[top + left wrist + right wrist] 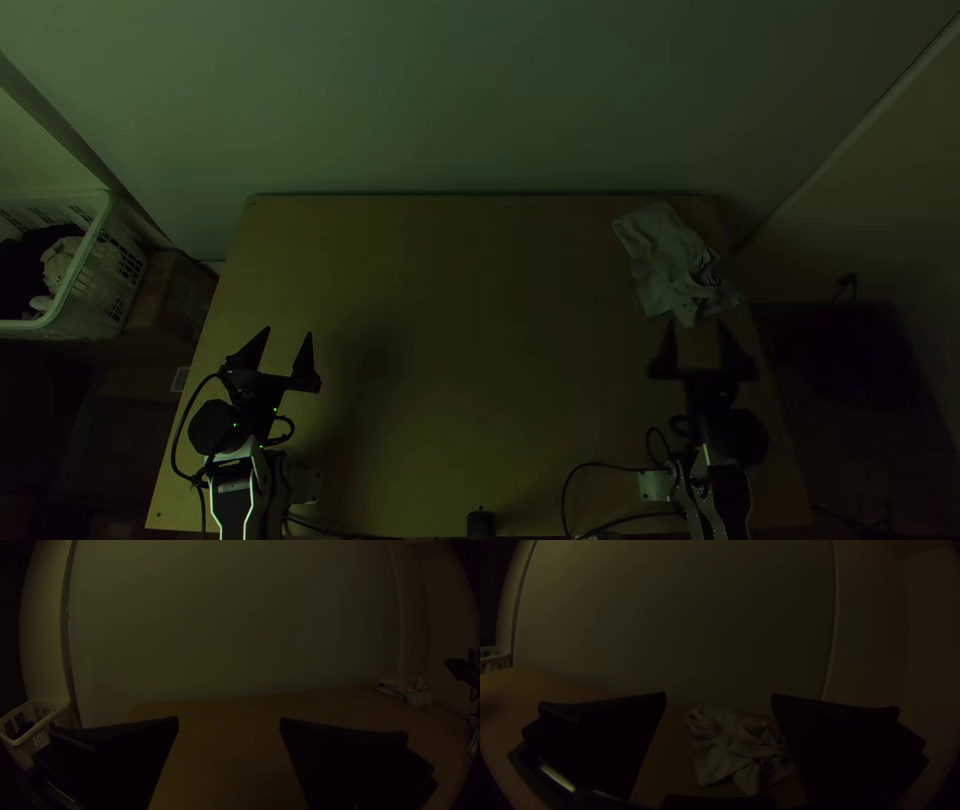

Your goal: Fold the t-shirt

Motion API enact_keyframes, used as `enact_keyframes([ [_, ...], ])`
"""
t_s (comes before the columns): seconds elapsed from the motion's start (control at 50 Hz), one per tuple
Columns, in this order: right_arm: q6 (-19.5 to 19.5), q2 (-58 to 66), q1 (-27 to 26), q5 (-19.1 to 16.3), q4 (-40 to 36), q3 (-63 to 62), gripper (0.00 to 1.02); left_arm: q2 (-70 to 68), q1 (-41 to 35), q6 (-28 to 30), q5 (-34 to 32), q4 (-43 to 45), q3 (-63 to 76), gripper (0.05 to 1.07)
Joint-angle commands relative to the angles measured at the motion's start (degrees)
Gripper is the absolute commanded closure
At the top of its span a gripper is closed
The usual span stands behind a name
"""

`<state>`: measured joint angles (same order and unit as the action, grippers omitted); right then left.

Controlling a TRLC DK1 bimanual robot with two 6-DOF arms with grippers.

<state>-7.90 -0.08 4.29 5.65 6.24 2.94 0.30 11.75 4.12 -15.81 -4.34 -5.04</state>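
A pale t-shirt [668, 262] lies bunched near the table's far right corner; the right wrist view shows the rumpled t-shirt [730, 747] beyond the fingers, and the left wrist view has the t-shirt [407, 690] far off. My right gripper [704, 345] is open just on the near side of the cloth, apart from it; its fingers stand wide in its own view, the right gripper [719, 695] holding nothing. Over the table's left part, my left gripper [288, 338] is open too, far from the cloth, and the left gripper [229, 720] has nothing between its fingers.
Bare wood spans the middle of the table [460, 330]. A white basket [75, 290] with clothes stands beyond the left edge, next to a cardboard box [172, 300]. Cables [590, 466] run by the right arm's base, and a small black object [481, 523] sits at the near edge.
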Motion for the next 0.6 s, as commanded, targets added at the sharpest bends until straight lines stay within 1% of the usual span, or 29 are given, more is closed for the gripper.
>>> enact_keyframes([
  [0.0,-0.36,-0.36,2.91,0.77,0.35,-2.32,0.05,-0.47,-0.32,1.50,-0.18,0.12,2.66,0.10],
  [0.14,-2.47,-0.36,4.85,0.68,-2.90,-2.85,0.04,-0.47,0.03,3.17,-0.09,-0.67,2.58,0.10],
  [0.24,-3.61,-0.19,4.85,0.68,-5.62,-2.68,0.04,-0.47,0.21,3.17,-0.09,-5.15,1.87,0.10],
  [0.42,-3.17,-0.01,4.14,0.41,-5.71,-2.59,0.04,-0.30,0.21,3.17,-0.09,-5.68,1.79,0.10],
  [0.46,-3.17,-0.19,3.09,0.33,-5.71,-2.59,0.04,-0.30,-0.15,3.17,-0.09,-5.68,1.79,0.10],
  [0.52,-3.26,-0.10,0.10,0.33,-5.71,-2.68,0.04,-0.30,-0.41,3.17,-0.09,-5.68,1.79,0.10],
  [0.58,-4.75,-0.10,-2.45,0.41,-5.71,-2.59,0.04,-0.30,-0.06,3.17,-0.09,-5.68,1.79,0.10],
])
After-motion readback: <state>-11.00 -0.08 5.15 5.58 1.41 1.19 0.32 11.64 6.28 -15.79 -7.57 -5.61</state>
